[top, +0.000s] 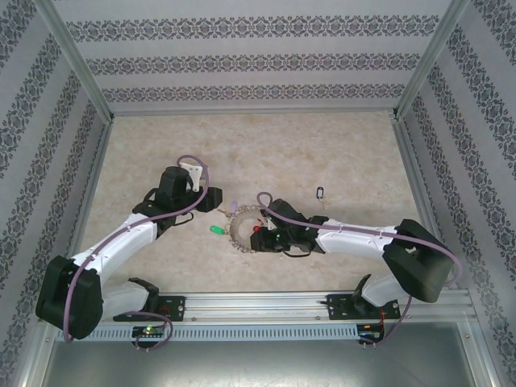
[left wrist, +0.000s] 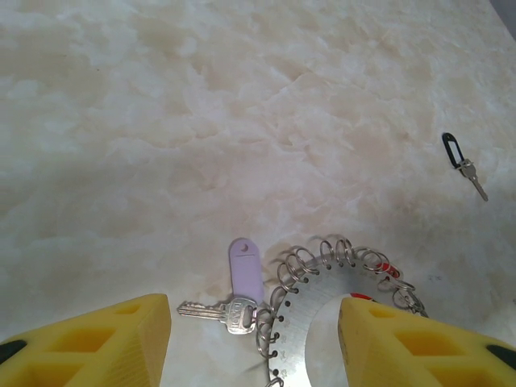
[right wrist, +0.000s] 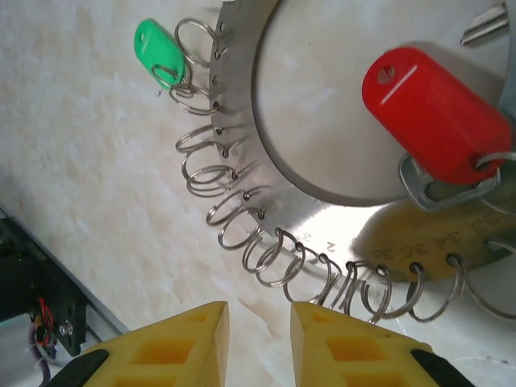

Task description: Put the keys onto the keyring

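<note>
L end effector (left wrist: 254, 322) is hovering well above the bench (left wrist: 161, 121), yellow fingers (left wrist: 97, 343) standing wide apart, nothing clamped. Its right-hand finger is overlapping the keyring (left wrist: 314, 302) in L wrist view. Keyring is lying flat on the bench, btwn the two arms, wire loops fringing its rim.

R end effector (right wrist: 258, 310) is sitting just beside the loops, fingers narrowly apart w/ bare bench showing in the gap, gripping nothing.

A red key (right wrist: 431, 113) is lying inside the ring's hole, its silver end overlapping the inner rim. Can't tell if it's threaded.

A green tag (right wrist: 160, 50) is hanging in a loop. A purple tag (left wrist: 244, 266) w/ a silver key (left wrist: 218, 313) is lying against the rim. A black-headed key (left wrist: 461, 161) is lying well apart.
</note>
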